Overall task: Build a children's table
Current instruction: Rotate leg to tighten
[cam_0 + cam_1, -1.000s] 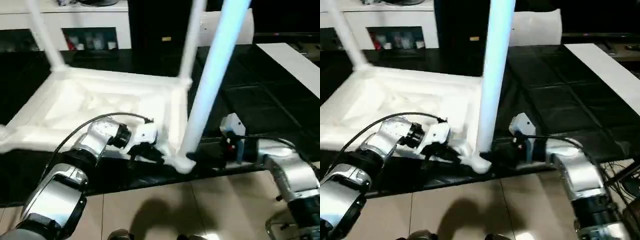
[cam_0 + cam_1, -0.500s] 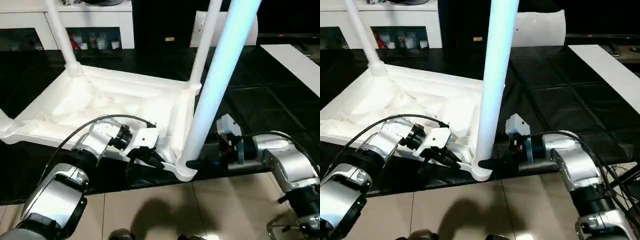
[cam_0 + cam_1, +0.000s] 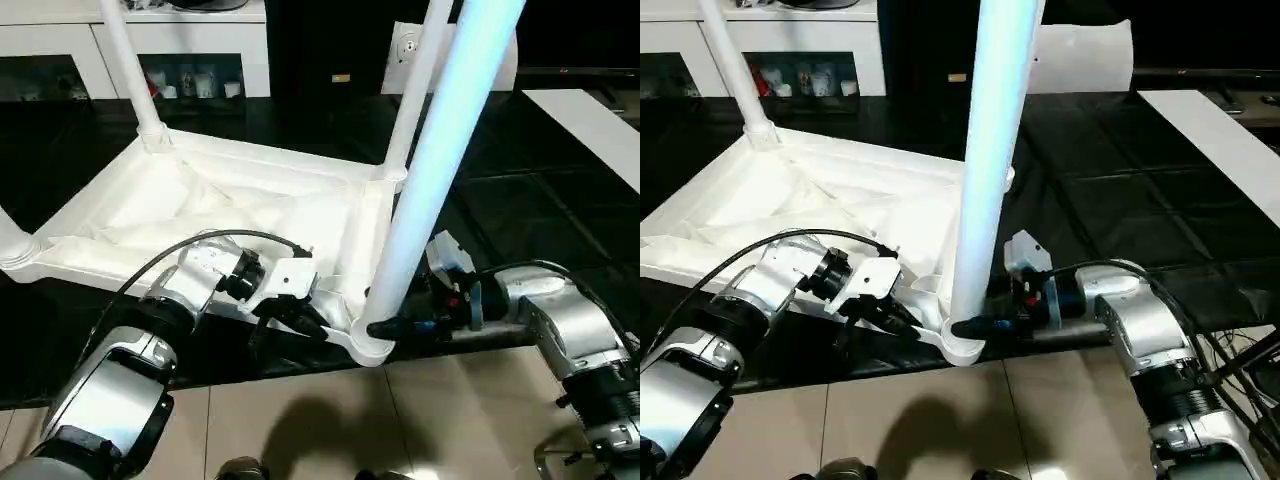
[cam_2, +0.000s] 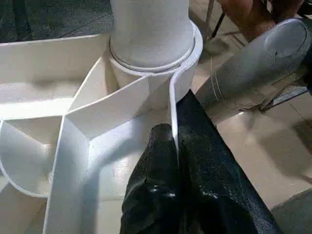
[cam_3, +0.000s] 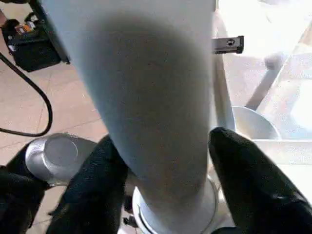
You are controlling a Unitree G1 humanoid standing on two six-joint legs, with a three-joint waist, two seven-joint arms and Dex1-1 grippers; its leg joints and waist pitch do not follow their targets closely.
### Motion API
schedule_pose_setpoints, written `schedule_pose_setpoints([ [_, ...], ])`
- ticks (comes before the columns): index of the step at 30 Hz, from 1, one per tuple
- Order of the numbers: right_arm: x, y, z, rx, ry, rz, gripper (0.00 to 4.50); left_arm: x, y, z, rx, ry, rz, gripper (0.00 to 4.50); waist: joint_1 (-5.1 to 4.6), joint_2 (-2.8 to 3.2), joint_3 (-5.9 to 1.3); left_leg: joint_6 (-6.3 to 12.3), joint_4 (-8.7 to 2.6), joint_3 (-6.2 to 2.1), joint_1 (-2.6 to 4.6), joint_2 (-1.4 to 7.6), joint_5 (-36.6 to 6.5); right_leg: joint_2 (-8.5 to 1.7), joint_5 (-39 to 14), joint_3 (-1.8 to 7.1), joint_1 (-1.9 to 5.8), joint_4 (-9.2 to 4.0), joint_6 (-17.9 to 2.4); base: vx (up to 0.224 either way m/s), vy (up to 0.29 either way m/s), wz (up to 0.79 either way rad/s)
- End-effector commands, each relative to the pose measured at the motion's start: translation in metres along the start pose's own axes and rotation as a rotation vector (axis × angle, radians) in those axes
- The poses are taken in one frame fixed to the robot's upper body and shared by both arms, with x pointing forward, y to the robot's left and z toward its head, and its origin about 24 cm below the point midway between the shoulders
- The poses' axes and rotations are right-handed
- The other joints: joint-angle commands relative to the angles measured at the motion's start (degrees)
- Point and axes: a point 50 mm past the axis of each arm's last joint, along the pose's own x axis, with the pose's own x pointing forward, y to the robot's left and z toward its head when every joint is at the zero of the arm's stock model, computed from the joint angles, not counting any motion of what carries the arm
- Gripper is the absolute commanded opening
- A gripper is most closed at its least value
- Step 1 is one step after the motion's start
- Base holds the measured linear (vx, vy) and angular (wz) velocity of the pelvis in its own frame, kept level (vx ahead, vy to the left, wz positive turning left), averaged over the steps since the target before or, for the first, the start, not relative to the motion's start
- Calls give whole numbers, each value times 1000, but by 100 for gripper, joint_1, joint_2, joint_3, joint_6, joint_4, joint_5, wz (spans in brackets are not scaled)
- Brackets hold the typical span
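Children's table (image 3: pixel 250 205) lies inverted. Left gripper (image 4: pixel 173 146) jaws clenched on near-corner rim; right gripper (image 5: pixel 165 195) jaws bracket the leg (image 3: pixel 430 170), contact unclear. Loose seating risks the leg tipping.

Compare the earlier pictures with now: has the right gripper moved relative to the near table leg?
Yes. The right gripper has moved in toward the near leg; its fingers now flank the leg's base.

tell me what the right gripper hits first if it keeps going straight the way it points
The near table leg. The right gripper points at it just above the corner socket, a finger on each side. Past it lies the tabletop rim.
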Motion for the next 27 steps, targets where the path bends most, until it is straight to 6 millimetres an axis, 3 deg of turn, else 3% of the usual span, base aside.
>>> schedule_pose_setpoints([
  [1,1,1,3,4,-9,18,231,6,0,5,55,40,-71,0,-28,-38,-465,369,-354,-47,44,270,-841,-528,-1988,313,334,-393,-871,0,0,0],
  [2,2,2,3,15,-21,17,226,6,0,5,53,40,-68,0,-27,-37,-466,371,-354,-47,46,269,-840,-529,-2005,312,334,-398,-863,0,0,0],
  [3,3,3,4,24,-38,3,220,6,1,5,45,36,-59,0,-18,41,-455,362,-359,-58,44,266,-837,-528,-2001,316,330,-401,-858,0,0,0],
  [4,3,3,4,28,-48,-4,213,7,1,5,41,33,-54,0,-33,-4,-461,347,-359,-52,45,269,-871,-519,-1980,313,331,-410,-845,0,0,0],
  [8,10,0,3,62,-89,-155,198,12,8,11,-19,-33,21,0,-44,-11,-441,280,-372,-58,51,251,-972,-522,-2235,296,337,-440,-774,0,0,0],
  [9,14,-3,1,74,-93,-243,197,14,13,13,-38,-34,72,0,-64,8,-422,230,-377,-58,71,248,-1058,-519,-2418,294,305,-477,-712,0,0,0],
  [13,35,-12,0,182,-133,-467,194,25,32,21,-112,-52,268,0,-211,3,-384,50,-372,-91,103,171,-1355,-496,-3219,226,272,-601,-390,0,0,0],
  [16,45,-18,1,222,-143,-592,193,30,42,29,-133,-79,362,0,-289,1,-381,51,-376,-120,92,159,-1470,-507,-3386,184,286,-656,-275,0,0,0],
  [19,58,-28,6,294,-167,-765,193,32,55,43,-122,-111,486,0,-445,6,-404,84,-378,-137,77,160,-1503,-506,-3089,199,269,-624,-423,0,0,0],
  [21,60,-28,8,301,-182,-781,193,31,56,43,-92,-95,492,0,-489,2,-407,176,-367,-118,55,148,-1436,-510,-2955,226,286,-628,-454,0,0,0],
  [22,61,-28,8,299,-186,-790,227,30,56,43,-77,-83,499,0,-491,3,-419,236,-365,-109,41,150,-1334,-507,-2799,245,299,-603,-491,0,0,0],
  [27,60,-25,6,298,-191,-820,271,27,56,41,-35,-57,501,0,-459,9,-438,319,-371,-89,38,182,-1060,-505,-2209,303,308,-510,-718,0,0,0],
])
